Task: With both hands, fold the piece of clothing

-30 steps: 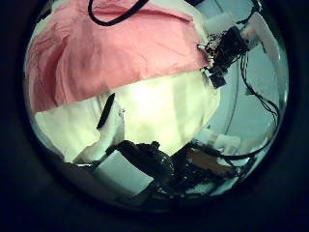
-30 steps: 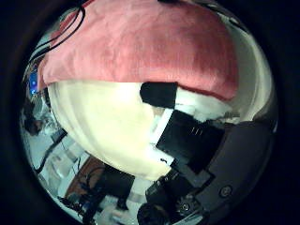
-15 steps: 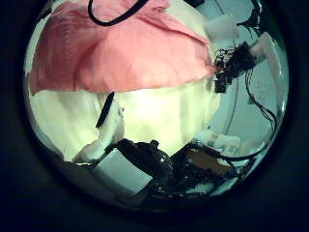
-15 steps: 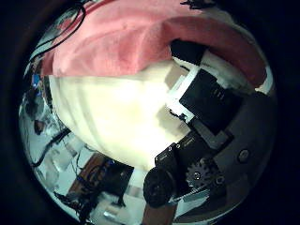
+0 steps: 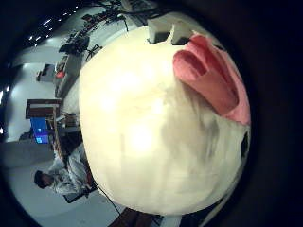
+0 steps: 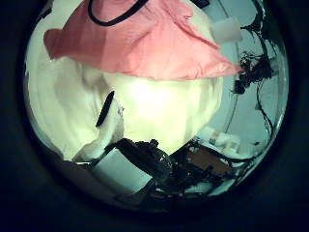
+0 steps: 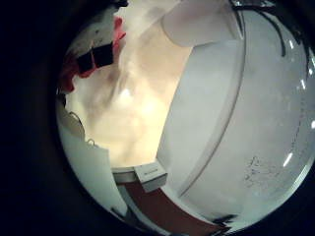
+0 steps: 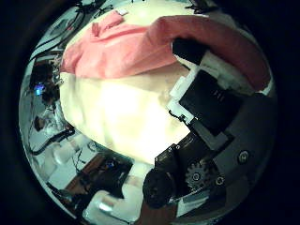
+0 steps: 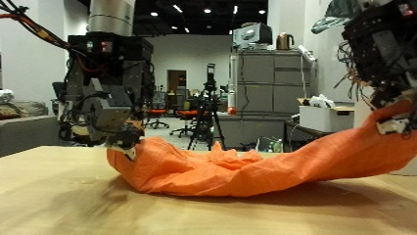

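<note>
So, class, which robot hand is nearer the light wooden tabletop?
Left. The left hand grips one end of the orange cloth garment just above the tabletop; the right hand holds the other end much higher.

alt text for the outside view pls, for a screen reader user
An orange cloth lies bunched on a wooden table, one end lifted off it in the right hand. The left hand sits at the cloth's other end, low by the table.

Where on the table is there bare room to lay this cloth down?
The table is bare in front of the orange cloth, along the near edge, and beside the left robot hand. It is crowded where the cloth lies bunched and where the right robot hand lifts its end.
</note>
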You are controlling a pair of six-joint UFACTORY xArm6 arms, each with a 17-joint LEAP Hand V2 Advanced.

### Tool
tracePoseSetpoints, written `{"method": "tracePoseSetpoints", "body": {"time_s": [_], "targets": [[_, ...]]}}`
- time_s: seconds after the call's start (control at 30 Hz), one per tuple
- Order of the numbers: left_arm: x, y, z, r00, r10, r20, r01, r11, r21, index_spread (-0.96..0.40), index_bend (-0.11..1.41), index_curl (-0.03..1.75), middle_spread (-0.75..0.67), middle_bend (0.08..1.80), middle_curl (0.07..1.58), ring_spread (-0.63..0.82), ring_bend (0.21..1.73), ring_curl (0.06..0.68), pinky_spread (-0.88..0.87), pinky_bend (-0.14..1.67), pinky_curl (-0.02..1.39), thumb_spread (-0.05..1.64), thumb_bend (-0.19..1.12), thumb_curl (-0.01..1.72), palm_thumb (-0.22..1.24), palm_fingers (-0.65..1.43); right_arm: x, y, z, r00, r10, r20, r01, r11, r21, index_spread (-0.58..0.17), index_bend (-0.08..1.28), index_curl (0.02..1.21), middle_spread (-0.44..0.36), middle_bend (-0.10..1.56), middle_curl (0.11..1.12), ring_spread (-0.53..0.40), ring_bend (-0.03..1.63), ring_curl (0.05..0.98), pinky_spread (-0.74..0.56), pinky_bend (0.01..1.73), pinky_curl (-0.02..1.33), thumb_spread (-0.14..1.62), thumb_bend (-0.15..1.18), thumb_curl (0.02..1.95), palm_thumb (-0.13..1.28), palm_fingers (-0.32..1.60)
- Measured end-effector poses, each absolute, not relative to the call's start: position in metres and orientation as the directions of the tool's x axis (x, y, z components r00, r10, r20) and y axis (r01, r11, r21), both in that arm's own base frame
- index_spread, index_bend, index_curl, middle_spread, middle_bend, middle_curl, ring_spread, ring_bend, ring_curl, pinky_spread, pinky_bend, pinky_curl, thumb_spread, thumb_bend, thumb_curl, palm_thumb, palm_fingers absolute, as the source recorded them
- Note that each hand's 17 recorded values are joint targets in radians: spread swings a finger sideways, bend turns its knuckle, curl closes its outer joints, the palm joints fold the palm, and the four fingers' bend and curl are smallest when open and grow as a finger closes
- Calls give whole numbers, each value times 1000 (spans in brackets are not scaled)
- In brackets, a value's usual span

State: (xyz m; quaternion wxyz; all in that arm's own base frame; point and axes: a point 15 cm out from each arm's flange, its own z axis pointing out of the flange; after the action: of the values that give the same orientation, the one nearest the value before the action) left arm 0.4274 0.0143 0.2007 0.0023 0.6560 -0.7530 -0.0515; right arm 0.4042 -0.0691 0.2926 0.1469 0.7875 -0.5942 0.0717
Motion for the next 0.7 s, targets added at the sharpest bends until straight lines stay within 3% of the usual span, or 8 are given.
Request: {"method": "tracePoseSetpoints", "body": {"time_s": [0.47, 0.7], "targets": [[413, 45, 192, -70, -997, -43, -996, 67, 58, 125, 177, 343, 283, 178, 291, 518, 424, 217, 490, 256, 319, 1147, -18, 349, 606, 46, 453, 111, 386, 457, -821, 342, -860, -506, -65, -237, 1068, 824, -110, 1319, 740, -201, 1364, 636, -282, 1266, 662, 931, 19, 854, 1146, 1164], [386, 78, 197, -6, -1000, -24, -999, 5, 43, 125, 177, 343, 273, 182, 290, 516, 426, 218, 485, 254, 318, 1153, -18, 349, 610, 48, 489, 208, 377, 568, -748, 343, -780, -622, -66, -235, 1071, 823, -108, 1324, 732, -201, 1361, 637, -282, 1262, 664, 938, -4, 895, 1146, 1168]]}}
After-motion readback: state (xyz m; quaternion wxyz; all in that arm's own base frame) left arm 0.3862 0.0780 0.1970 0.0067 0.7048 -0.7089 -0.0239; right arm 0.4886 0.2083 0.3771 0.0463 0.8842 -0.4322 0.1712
